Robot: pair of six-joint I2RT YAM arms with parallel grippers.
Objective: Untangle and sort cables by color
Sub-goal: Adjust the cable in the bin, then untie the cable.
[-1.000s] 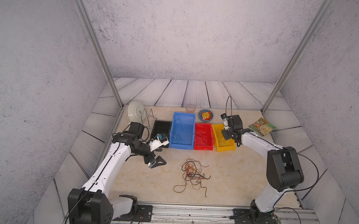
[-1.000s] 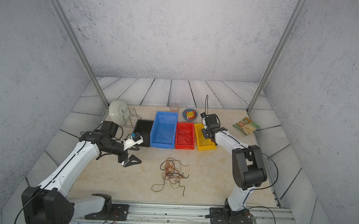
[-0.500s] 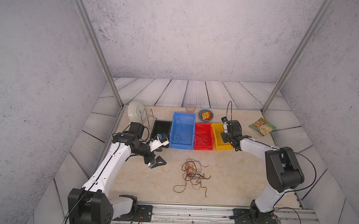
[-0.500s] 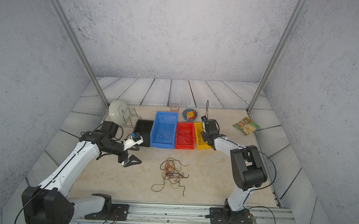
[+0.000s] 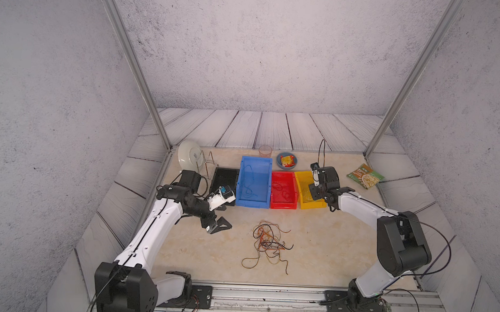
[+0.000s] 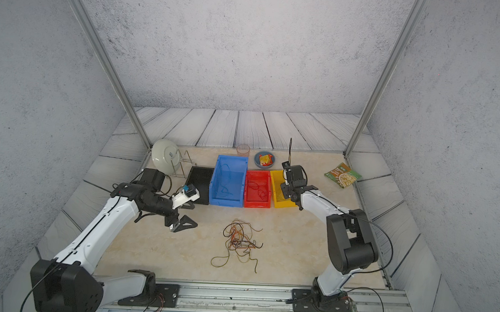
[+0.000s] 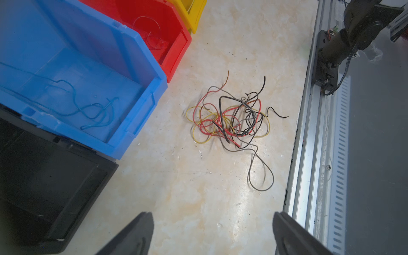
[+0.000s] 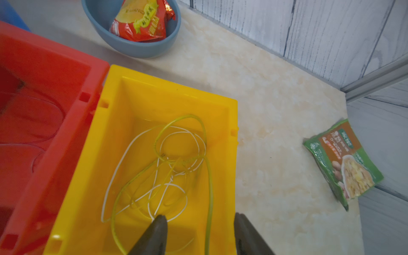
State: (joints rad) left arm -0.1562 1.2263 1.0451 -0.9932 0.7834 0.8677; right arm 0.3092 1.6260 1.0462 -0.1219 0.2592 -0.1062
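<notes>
Right end effector (image 8: pixel 200 217) spread above yellow cables (image 8: pixel 176 159) in yellow bin (image 8: pixel 220 106); left end effector (image 7: pixel 213 215) spread, empty, near cable tangle (image 7: pixel 231 119).

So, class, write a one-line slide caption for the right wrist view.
Right pincer, jaws apart, hovers over the yellow bin holding loose yellow cables, red bin alongside.

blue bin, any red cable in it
No, only blue cables lie in the blue bin.
</notes>
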